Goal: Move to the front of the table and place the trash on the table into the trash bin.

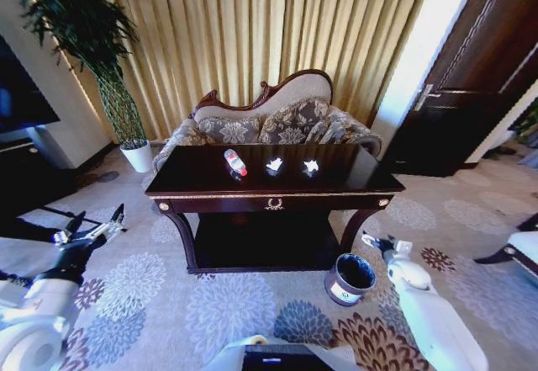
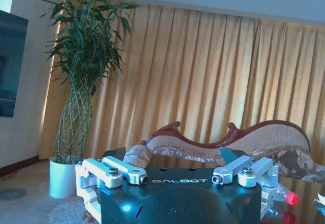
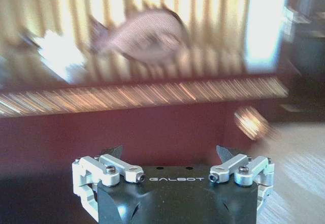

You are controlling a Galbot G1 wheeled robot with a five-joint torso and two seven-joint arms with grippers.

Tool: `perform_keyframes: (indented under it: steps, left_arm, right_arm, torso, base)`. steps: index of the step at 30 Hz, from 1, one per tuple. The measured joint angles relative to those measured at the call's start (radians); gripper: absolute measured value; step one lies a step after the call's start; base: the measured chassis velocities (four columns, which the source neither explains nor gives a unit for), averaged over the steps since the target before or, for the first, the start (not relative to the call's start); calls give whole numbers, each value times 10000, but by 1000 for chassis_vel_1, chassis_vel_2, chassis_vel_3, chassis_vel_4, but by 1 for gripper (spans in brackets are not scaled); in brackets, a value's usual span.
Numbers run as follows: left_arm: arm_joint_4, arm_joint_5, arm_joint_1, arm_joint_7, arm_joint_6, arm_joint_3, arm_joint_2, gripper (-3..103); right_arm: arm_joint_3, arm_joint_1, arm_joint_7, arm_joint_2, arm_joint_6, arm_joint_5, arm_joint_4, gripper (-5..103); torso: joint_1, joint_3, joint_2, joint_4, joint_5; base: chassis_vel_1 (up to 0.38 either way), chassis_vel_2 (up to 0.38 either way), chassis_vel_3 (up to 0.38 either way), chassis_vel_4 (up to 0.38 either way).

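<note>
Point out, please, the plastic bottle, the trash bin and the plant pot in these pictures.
plastic bottle (image 1: 235,162): head view, on the red label at its middle.
trash bin (image 1: 342,291): head view, on the white label on its outer wall.
plant pot (image 2: 62,179): left wrist view, on its white side wall.

A dark, glossy mahogany table (image 1: 353,177) edged in gold trim carries a gold emblem (image 1: 274,204) on its front. On its top lie a clear bottle (image 1: 235,162) with a red label and red cap, and two white paper wads (image 1: 275,165). The dark bin (image 1: 350,278), just beside the white right gripper (image 1: 370,240), has a pale rim and white label. Beyond the table stands a sofa (image 1: 286,123) in grey floral fabric with a reddish-brown frame, before golden striped curtains (image 1: 252,26). The carpet (image 1: 227,304) is beige with grey-blue and brown flower medallions. A green plant (image 1: 84,18) rises from a white pot (image 1: 139,156), beyond the black-tipped left gripper (image 1: 97,226).
</note>
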Motion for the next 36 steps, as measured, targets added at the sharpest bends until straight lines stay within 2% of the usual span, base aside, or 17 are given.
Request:
perform_keyframes:
  steps: [3,11,17,36]
  left_arm:
    - [27,18,-6,-5,1,-27,16,100]
    - [-11,22,29,-7,3,-81,25,100]
    - [-156,53,-61,-70,168,-88,97,100]
    - [-246,231,-122,-107,211,-70,154,100]
  right_arm:
    - [-54,-442,209,23,-362,288,2197,100]
    - [-430,-606,580,75,-788,542,4698,100]
    - [-531,-528,724,-3,-883,539,4996,100]
    - [-606,-481,690,-21,-720,254,4843,100]
  torso:
    - [0,0,0,-4,-4]
    - [0,0,0,-3,0]
    - [0,0,0,-4,2]
    - [-2,0,-1,-3,3]
  base:
    - [0,0,0,0]
    - [0,0,0,0]
    - [0,0,0,0]
    - [-33,33,37,-31]
